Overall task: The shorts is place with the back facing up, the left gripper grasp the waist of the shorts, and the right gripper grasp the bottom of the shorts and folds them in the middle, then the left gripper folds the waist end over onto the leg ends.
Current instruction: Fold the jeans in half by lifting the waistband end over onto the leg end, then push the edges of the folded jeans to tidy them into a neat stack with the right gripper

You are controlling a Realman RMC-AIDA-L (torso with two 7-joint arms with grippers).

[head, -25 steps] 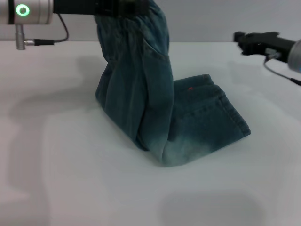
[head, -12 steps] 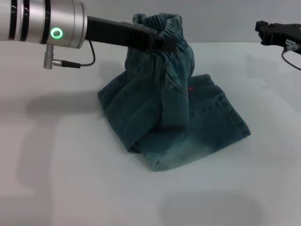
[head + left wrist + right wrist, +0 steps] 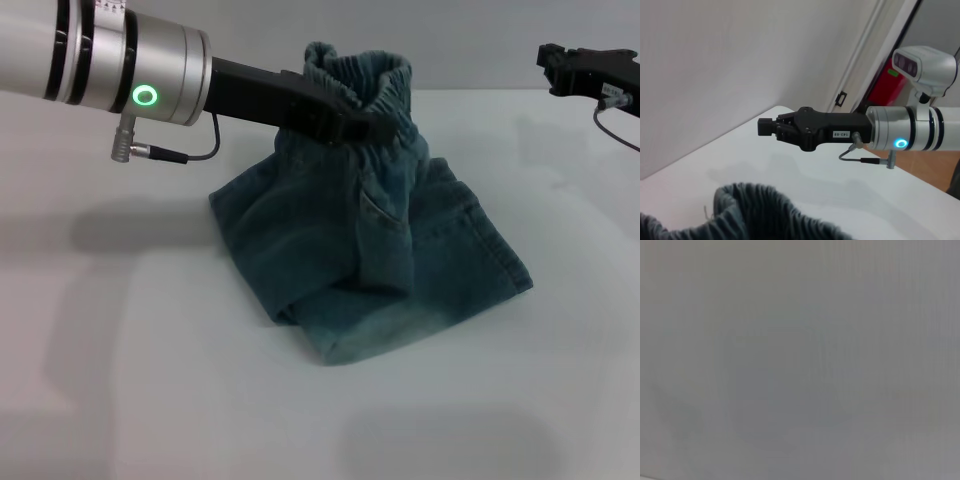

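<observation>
Our left end effector (image 3: 352, 122) is clamped on the waist (image 3: 372, 82), holding the shorts (image 3: 380, 250) up mid-bench. Denim's soft, floppy, fairly heavy, so the elastic's the handle. Right end effector (image 3: 560, 68) sits at 2 o'clock, grip unclear.

Plain white table (image 3: 150, 400); lying on it, folded denim shorts (image 3: 400, 280), waist end lifted off.

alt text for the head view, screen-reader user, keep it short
The left gripper holds the ruffled waist of blue denim shorts up above a white table, the legs lying folded below. The right gripper hovers apart at the far right edge.
</observation>
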